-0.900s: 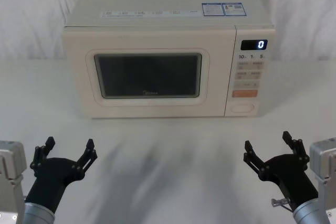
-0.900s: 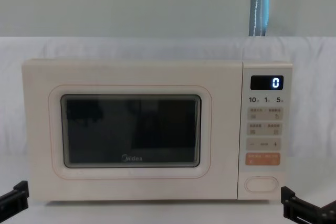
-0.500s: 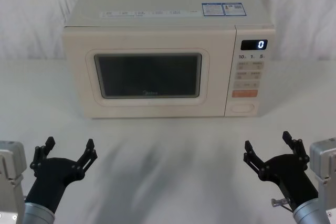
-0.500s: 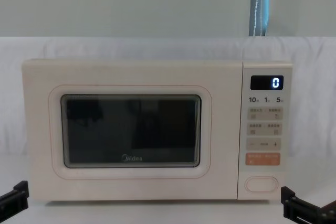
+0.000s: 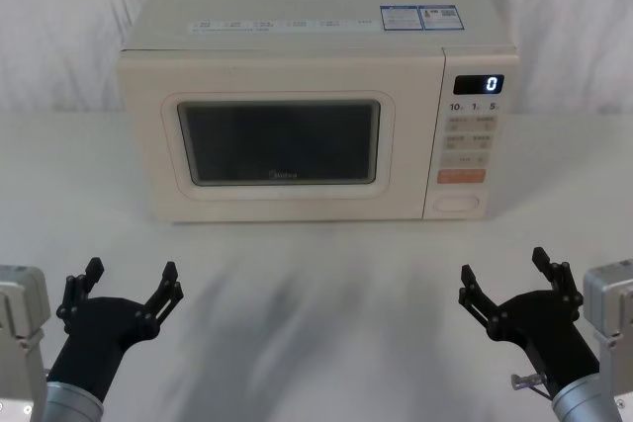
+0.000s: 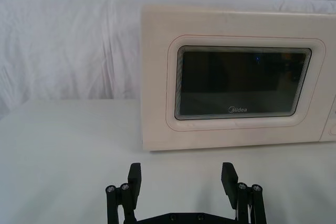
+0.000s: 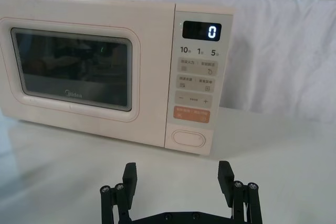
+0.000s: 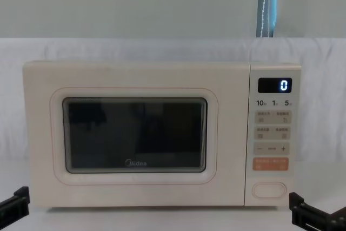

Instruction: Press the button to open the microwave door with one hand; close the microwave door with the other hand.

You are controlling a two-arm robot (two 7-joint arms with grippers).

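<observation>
While the door [image 5: 280, 140] sits shut, the button [image 5: 458, 203] at the panel's bottom right looks a stiff key: press it squarely at centre. Both hands, left [image 5: 127, 289] and right [image 5: 509, 278], hover spread open and empty over the desk [image 5: 316, 284].

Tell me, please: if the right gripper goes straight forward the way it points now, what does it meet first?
Probably the microwave's control panel, near the button. The open right gripper faces it across bare table; depth is unclear.
</observation>
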